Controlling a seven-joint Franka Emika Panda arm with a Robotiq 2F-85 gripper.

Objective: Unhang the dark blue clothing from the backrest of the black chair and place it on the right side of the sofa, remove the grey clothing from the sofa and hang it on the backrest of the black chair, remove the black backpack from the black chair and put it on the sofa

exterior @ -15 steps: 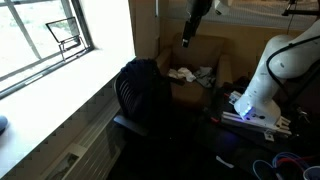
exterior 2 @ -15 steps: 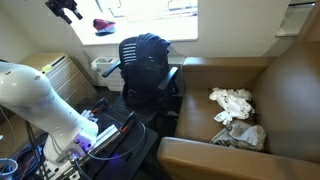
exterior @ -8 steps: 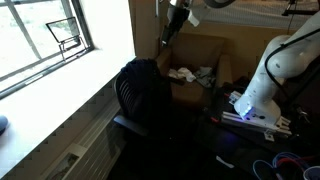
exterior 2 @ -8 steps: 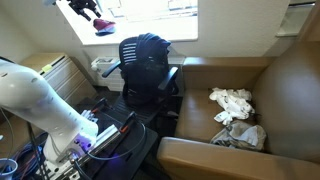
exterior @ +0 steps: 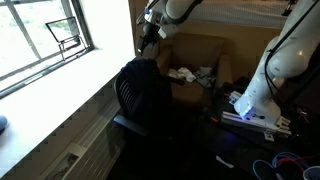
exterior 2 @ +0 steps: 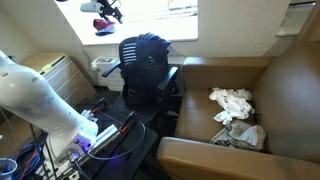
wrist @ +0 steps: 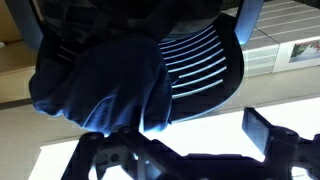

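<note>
The black chair [exterior: 140, 100] stands by the window with the dark blue clothing [exterior: 148, 72] draped over its backrest. In the wrist view the blue clothing [wrist: 100, 85] hangs over the slatted backrest [wrist: 205, 62]. My gripper [exterior: 150, 32] hovers above the chair, open and empty; it also shows in an exterior view [exterior 2: 108, 10]. Its two fingers frame the bottom of the wrist view [wrist: 185, 145]. Grey clothing [exterior: 192, 74] lies crumpled on the brown sofa [exterior: 222, 52], seen too in an exterior view [exterior 2: 236, 102]. I cannot tell the black backpack apart from the dark chair.
The window sill [exterior: 60, 95] runs beside the chair. The robot's white base [exterior: 262, 90] stands near the sofa, with cables beside it. A second light cloth heap [exterior 2: 242, 135] lies on the sofa seat. A red object [exterior 2: 103, 25] sits on the sill.
My gripper has swung from above the sofa toward the window and now hangs over the chair's backrest. The clothing and chair have not moved.
</note>
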